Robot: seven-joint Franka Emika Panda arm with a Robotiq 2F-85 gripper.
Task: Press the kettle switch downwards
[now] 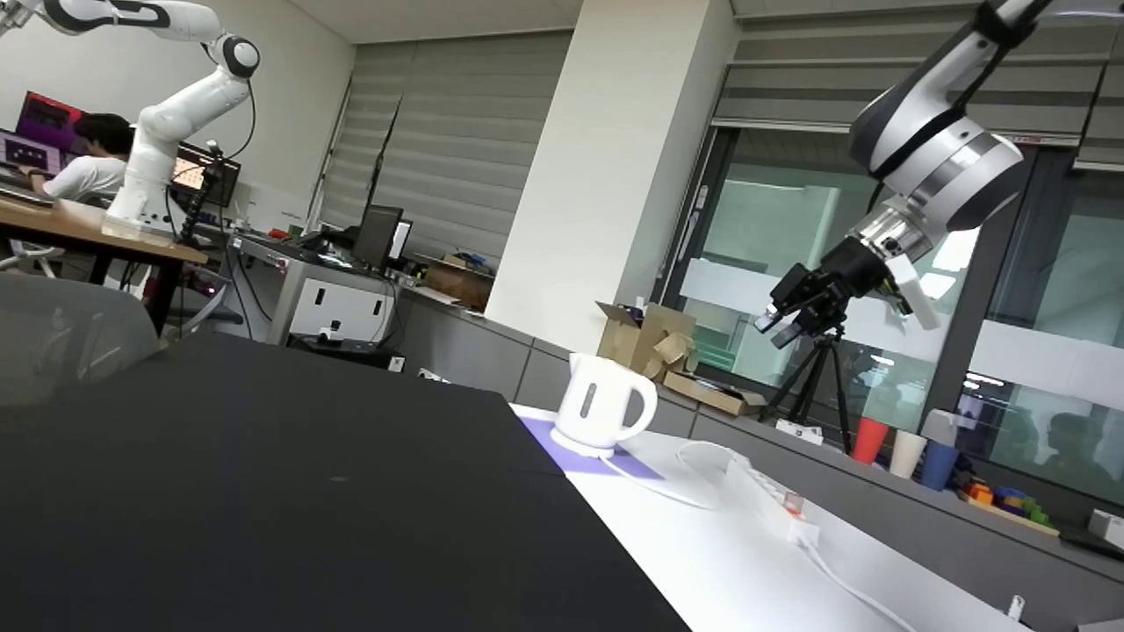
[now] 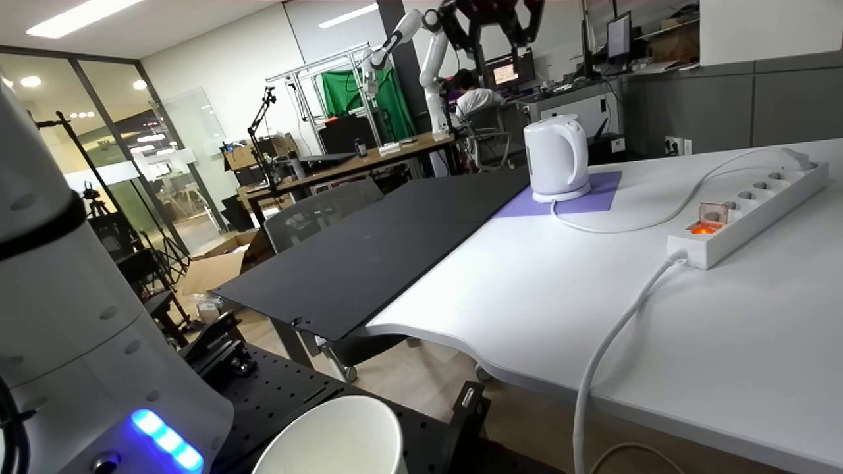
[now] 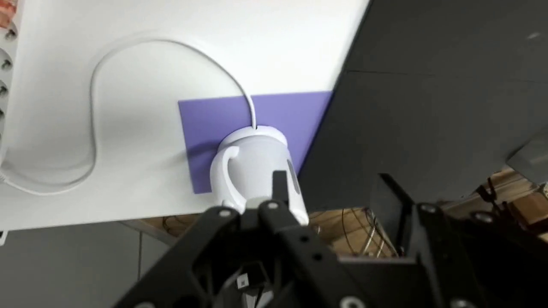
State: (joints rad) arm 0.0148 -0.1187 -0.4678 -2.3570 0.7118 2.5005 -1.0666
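The white kettle (image 1: 597, 408) stands upright on a purple mat in both exterior views (image 2: 550, 158). Its loop handle points toward the power strip side. In the wrist view the kettle (image 3: 259, 164) is seen from above, its top partly hidden behind a finger. A small bump shows by the handle's upper end; I cannot tell whether it is the switch. My gripper (image 1: 774, 332) hangs in the air well above the table, apart from the kettle. It also shows at the top edge of an exterior view (image 2: 498, 60). In the wrist view the fingers (image 3: 334, 184) are apart with nothing between them.
A white power strip (image 2: 744, 214) with an orange lit switch lies on the white table (image 2: 527, 289). The kettle's cord (image 3: 92, 115) curves across to it. The purple mat (image 3: 214, 115) borders a black board (image 2: 395, 230). Coloured cups (image 1: 904, 452) stand on a ledge behind.
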